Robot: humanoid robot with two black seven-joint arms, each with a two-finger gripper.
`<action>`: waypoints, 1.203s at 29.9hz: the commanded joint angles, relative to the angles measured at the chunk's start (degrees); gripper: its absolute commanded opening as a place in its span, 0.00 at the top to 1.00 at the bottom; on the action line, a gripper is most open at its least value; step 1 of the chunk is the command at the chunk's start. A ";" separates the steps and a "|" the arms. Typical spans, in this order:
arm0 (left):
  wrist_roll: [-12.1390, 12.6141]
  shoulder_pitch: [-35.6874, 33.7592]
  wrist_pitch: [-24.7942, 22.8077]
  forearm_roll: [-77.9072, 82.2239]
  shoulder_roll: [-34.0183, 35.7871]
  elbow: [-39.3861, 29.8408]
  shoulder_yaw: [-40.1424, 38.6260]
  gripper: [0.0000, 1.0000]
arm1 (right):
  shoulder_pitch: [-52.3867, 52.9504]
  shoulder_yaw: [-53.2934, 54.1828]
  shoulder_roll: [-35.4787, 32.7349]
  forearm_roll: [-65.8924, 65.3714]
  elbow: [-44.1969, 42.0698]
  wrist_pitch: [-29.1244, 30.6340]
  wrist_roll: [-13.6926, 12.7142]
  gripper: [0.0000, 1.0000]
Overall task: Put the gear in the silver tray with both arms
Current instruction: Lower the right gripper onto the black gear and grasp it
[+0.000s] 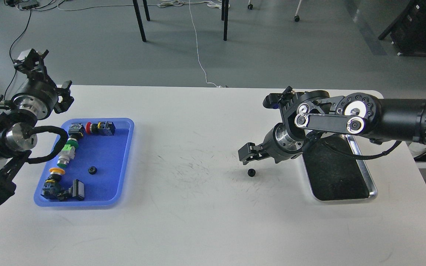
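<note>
- the silver tray (pixel 371 184) lies near the right edge of the white tabletop (pixel 198 207), its long side running from near to far; its dark mirror-like bottom holds no gear.
- a small black gear (pixel 251 172) lies on the bare tabletop, right of the middle, a little way left of the silver tray's left rim and apart from it.
- the right arm (pixel 401 118) reaches in from the right edge over the far part of the silver tray; the right gripper (pixel 245 154) points left and down, just above and slightly left of that gear, not touching it. its fingers are too dark to tell apart, so i cannot tell how wide it stands.
- a blue plastic tray (pixel 124 162) sits near the left edge of the tabletop, holding several push-button switches (pixel 67 151) and a second small black gear (pixel 92 170) near its middle.
- the left arm (pixel 17 129) rises at the left edge; the left gripper (pixel 31 61) is lifted beyond the far-left corner, holding nothing that shows, its opening not clear.
</note>
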 commanded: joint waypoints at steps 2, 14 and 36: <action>-0.07 0.47 0.24 0.00 -0.03 0.00 0.00 0.02 | -0.71 -0.38 0.87 -0.30 -0.86 -0.01 0.05 0.01; -0.16 1.00 0.24 0.00 -0.03 0.00 0.00 0.02 | -4.22 -0.29 10.63 -0.21 -8.32 -0.01 0.05 0.03; -2.09 1.44 0.24 0.00 -0.12 0.00 0.00 0.02 | -4.66 -3.45 11.95 -0.48 -10.52 -0.01 -0.30 0.13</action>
